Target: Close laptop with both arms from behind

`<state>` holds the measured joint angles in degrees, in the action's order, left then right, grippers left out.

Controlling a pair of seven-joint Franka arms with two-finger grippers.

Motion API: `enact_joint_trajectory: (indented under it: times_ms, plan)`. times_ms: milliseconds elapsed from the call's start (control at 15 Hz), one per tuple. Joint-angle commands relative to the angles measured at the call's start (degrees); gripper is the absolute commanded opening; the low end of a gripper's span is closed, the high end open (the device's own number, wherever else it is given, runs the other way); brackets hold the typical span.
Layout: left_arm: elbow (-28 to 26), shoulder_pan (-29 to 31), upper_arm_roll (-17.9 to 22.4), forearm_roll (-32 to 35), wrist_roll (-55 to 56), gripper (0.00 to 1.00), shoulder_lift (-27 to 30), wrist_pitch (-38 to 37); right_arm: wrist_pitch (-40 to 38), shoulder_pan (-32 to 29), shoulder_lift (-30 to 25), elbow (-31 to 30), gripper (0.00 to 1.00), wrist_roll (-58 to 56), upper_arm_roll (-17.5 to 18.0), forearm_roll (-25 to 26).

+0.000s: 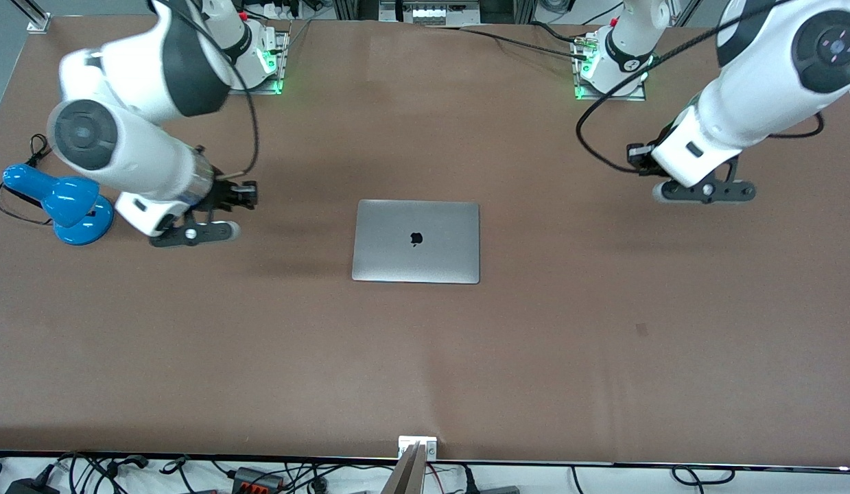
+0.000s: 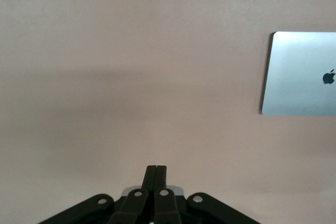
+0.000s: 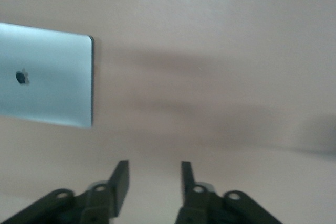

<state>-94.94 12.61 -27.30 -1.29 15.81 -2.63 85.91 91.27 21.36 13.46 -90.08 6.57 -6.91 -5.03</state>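
Laptop (image 1: 416, 241) lying shut mid-table, lid flat; left gripper (image 1: 704, 191) pressed together, right gripper (image 1: 195, 234) spread, both hovering empty toward table ends, ideally keeping clear.

laptop (image 2: 302, 74) cut off by both wrist views' edges, its lid closed, keyboard hidden

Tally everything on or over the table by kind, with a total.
Laptops: 1, the closed laptop.
Lamps: 1, the blue desk lamp.
Grippers: 2, the left gripper shut, the right gripper open, both over bare table.
Total: 4.
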Motion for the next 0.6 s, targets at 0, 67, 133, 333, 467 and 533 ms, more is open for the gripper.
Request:
enact_joint_trajectory:
  times_ms: [0, 67, 133, 333, 467, 533]
  plan:
    - [-3.8, 2.8, -0.9, -1.1, -3.1, 0.07, 2.7, -0.2, -7.1, -3.1, 0.5, 5.8, 0.87, -3.9, 0.7, 0.6]
    - [-3.8, 2.6, -1.0, -0.9, -3.2, 0.07, 3.3, -0.4, -8.6, -3.7, 0.4, 6.9, 1.0, -4.4, 0.6, 0.6]
    - [-4.0, 2.8, -1.0, -0.9, -3.6, 0.12, 3.5, -0.4, -9.5, -4.3, 0.2, 7.6, 1.0, -4.5, 0.2, 0.6]
    - [-3.7, 2.9, -1.0, -0.9, -5.3, 0.99, 3.7, -0.3, -10.5, -6.4, -2.7, 7.9, 1.0, -5.8, -0.6, 0.6]
    - [-3.2, 2.9, -0.9, -1.0, -5.3, 1.0, 3.6, -0.3, -10.3, -6.7, -3.2, 8.1, 1.0, -6.3, -0.5, 4.4]
    - [-3.1, 2.9, -0.4, -1.0, -5.3, 1.0, 3.6, -0.3, -8.8, -7.0, -4.7, 7.9, 1.0, -6.7, -0.4, 5.5]
